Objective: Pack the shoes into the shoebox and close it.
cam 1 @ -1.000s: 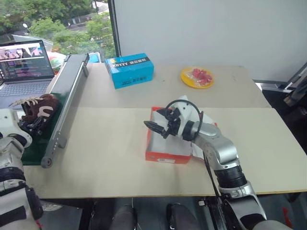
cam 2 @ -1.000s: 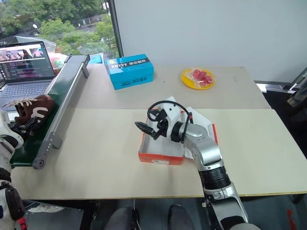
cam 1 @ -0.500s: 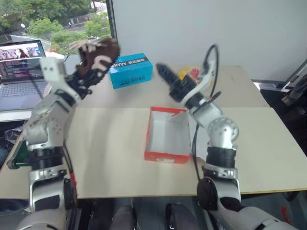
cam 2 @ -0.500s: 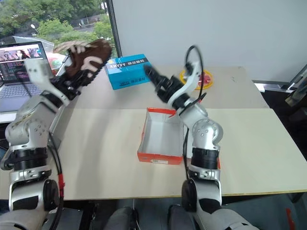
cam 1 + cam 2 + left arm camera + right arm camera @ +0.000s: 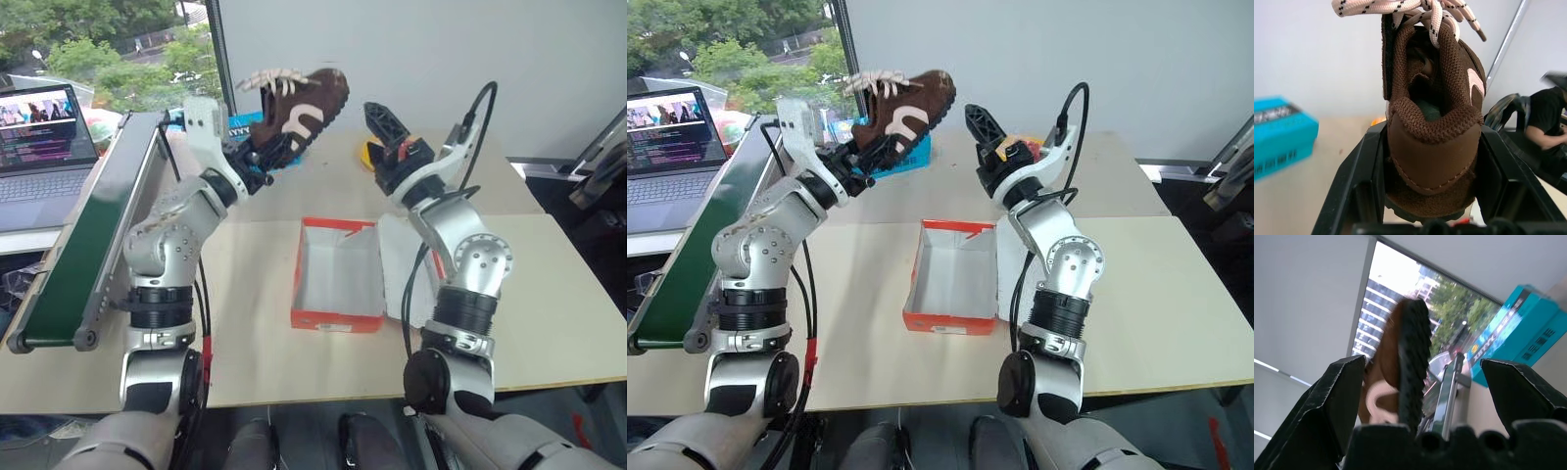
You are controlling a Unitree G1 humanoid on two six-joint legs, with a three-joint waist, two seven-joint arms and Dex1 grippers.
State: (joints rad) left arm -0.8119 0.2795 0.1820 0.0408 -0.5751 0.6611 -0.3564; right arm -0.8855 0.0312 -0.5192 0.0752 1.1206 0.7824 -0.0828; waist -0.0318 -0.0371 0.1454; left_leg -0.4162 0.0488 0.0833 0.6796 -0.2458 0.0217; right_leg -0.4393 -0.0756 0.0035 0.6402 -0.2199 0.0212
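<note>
Brown shoe (image 5: 299, 106) sat pinched by its heel in the left hand (image 5: 257, 157), high at upper centre, seemingly for a handover. Right hand (image 5: 384, 122) waited spread beside its toe, above the open shoebox (image 5: 338, 318) on the worktop (image 5: 245, 323).

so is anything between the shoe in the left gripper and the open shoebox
Nothing visible. The left gripper holds the shoe up in the air behind the shoebox, whose white inside is bare, lid folded open. The open right gripper hangs beside the shoe, not under it.

Bright daylight from window, soft shadows.
</note>
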